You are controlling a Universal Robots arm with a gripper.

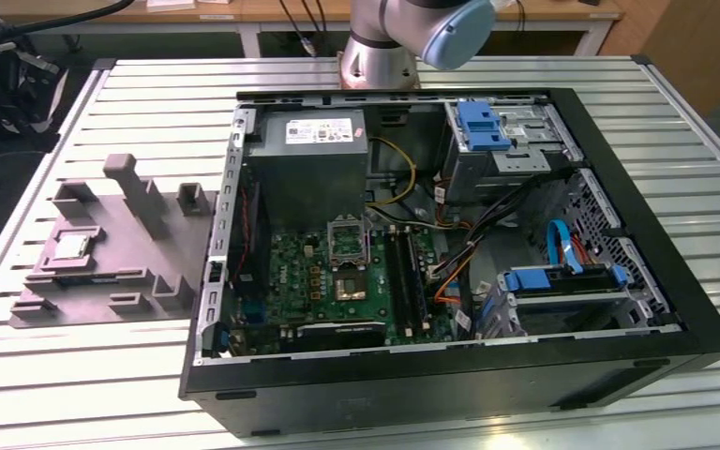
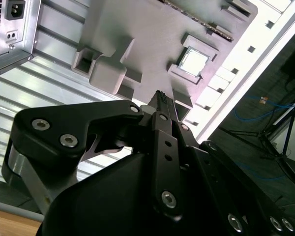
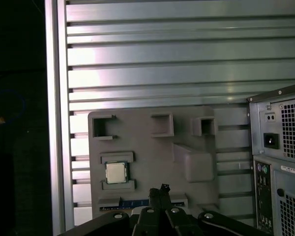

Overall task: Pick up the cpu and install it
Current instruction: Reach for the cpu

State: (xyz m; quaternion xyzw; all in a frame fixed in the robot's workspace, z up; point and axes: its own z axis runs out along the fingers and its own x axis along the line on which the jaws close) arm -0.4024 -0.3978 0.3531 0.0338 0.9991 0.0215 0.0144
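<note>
Pincer (image 3: 161, 191) tips are drawn together with nothing between them, hanging above the grey plastic tray (image 3: 152, 142). The cpu (image 3: 116, 172) lies flat in its square seat on that tray, metal top up, near the tips but off to one side of them and untouched; in the second wrist view it (image 2: 193, 62) sits out ahead of the pincer (image 2: 159, 96). Two low ridges bracket the chip on opposite sides, leaving its other two sides open. A larger raised block (image 3: 194, 164) stands on the tray on the pincer's other side, away from the chip, with three hollow pockets farther out.

Past that block rises the back of the computer case (image 3: 280, 147), standing just beside the tray. In the exterior view the case lies open, with the green motherboard (image 1: 322, 272) inside, its metal-framed socket (image 1: 348, 242) and the power supply (image 1: 314, 159) next to it.

On the chip's side, the slatted tabletop (image 3: 187, 64) ends at a straight edge near the tray, with dark floor beyond. Beyond the tray's far end, bare slats run on.
</note>
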